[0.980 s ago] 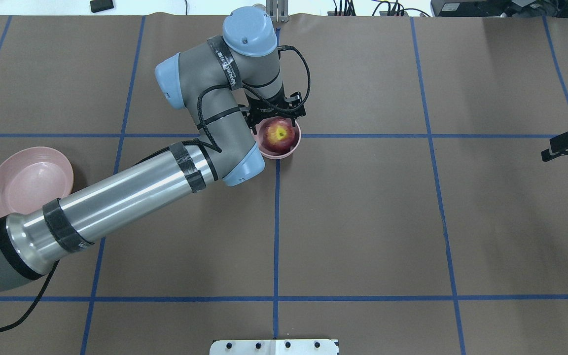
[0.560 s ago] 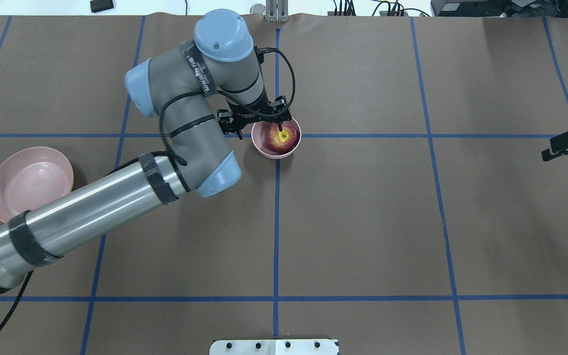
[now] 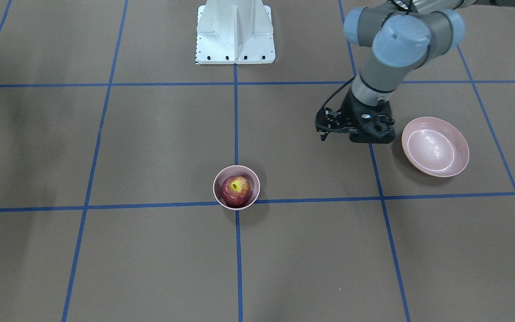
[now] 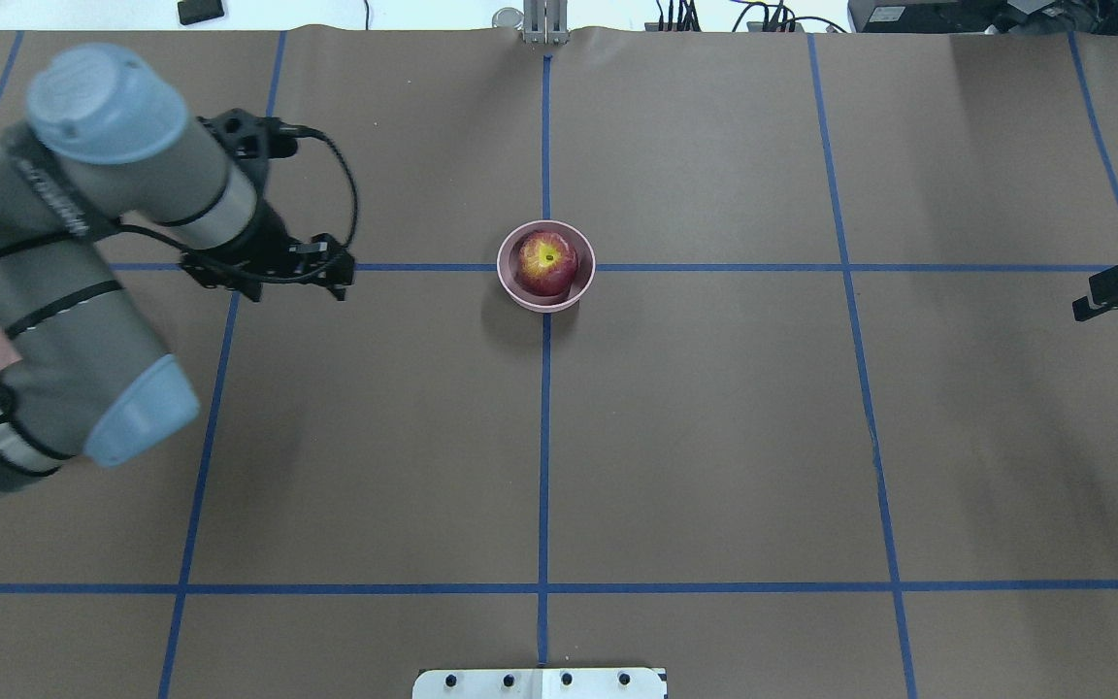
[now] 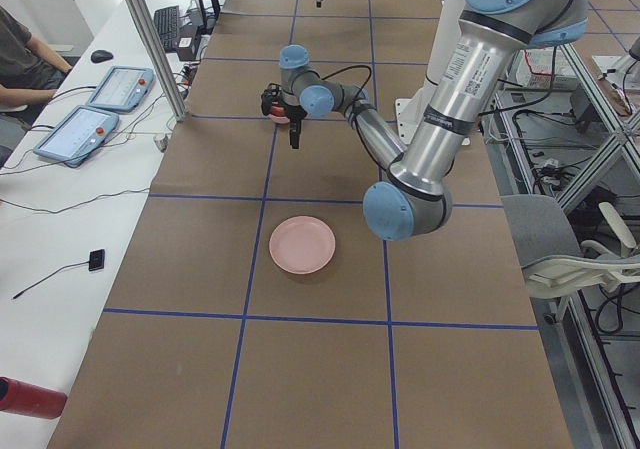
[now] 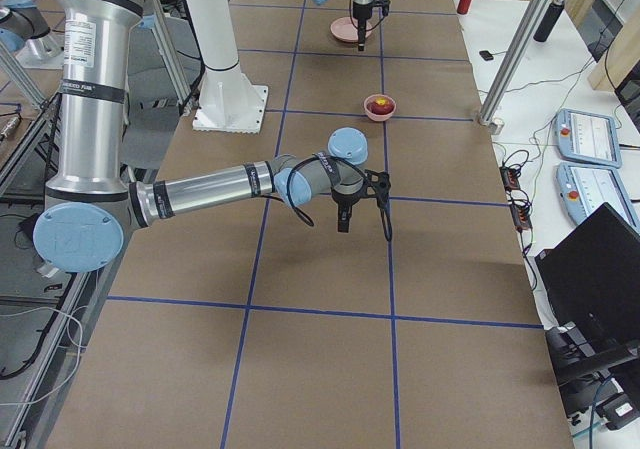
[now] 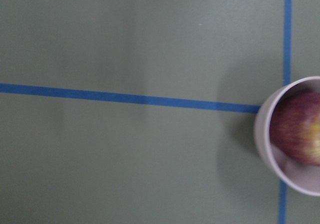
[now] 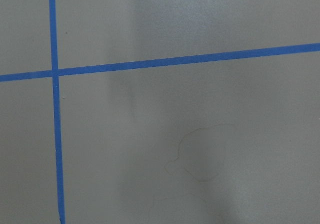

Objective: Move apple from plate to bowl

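Observation:
The dark red apple [image 4: 547, 262] with its yellow-green stem patch sits in the small deep pink bowl [image 4: 546, 303] at the table's centre cross. It also shows in the front view [image 3: 236, 191] and at the right edge of the left wrist view [image 7: 300, 134]. The wide shallow pink plate [image 3: 435, 146] holds nothing and lies on my left side; the overhead view hides most of it under my left arm. My left gripper [image 4: 268, 283] is open and empty. It hangs above the table between plate and bowl, well apart from the bowl. My right gripper [image 4: 1117, 306] is open and empty at the far right edge.
Blue tape lines [image 4: 544, 437] grid the brown table cover. The white robot base plate [image 3: 235, 33] stands on my side of the table. My left arm's elbow and forearm [image 4: 83, 320] hang over the plate area. Operator tablets [image 5: 90, 119] lie beyond the far table edge.
My left gripper has drawn back from the bowl and moved far to the left, and looks higher. The apple has stayed in the bowl. The right gripper has barely moved.

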Controlling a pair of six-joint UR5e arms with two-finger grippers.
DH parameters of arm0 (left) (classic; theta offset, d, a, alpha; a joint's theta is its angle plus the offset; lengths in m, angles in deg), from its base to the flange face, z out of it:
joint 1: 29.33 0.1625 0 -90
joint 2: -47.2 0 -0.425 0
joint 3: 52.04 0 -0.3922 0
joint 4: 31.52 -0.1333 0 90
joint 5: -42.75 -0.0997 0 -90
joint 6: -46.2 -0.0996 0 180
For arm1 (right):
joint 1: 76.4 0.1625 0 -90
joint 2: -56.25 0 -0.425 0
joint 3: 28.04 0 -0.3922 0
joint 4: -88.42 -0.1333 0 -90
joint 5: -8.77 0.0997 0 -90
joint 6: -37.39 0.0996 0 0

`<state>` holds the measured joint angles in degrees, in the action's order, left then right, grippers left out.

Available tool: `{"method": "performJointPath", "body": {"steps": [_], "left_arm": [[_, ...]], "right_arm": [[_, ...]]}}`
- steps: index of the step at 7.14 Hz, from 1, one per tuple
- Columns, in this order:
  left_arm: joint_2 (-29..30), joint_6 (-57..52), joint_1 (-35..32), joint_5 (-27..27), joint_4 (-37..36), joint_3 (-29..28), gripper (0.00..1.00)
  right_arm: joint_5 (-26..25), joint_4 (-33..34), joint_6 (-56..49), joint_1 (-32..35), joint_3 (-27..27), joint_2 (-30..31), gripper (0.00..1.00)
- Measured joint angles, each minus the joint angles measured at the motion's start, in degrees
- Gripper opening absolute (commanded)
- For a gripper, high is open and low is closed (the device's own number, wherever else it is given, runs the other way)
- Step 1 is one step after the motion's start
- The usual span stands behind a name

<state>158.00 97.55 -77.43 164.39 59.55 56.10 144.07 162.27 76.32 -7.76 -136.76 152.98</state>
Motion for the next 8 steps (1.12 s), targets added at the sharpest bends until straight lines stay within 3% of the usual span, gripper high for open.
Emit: {"method": "performJointPath", "body": {"steps": [2, 3, 5, 8], "left_arm": [[-14.9, -23.7, -11.8, 4.0, -0.1, 4.1, 0.97], [-18.4, -33.6, -17.0, 4.4, -0.2, 3.2, 0.97], [-20.7, -41.9, -22.6, 4.7, -0.3, 0.7, 0.97], [-22.0, -46.0, -25.8, 4.9, -0.3, -0.7, 0.98]], "right_arm": [[0.0, 0.2, -0.8, 1.4, 0.1, 0.5, 1.0], [0.2, 0.5, -2.1, 2.7, 0.3, 0.9, 1.0], [0.2, 1.5, -4.3, 4.9, 0.6, 1.1, 1.0], [0.5, 5.0, -18.1, 9.6, 1.7, 1.9, 1.0]]}}
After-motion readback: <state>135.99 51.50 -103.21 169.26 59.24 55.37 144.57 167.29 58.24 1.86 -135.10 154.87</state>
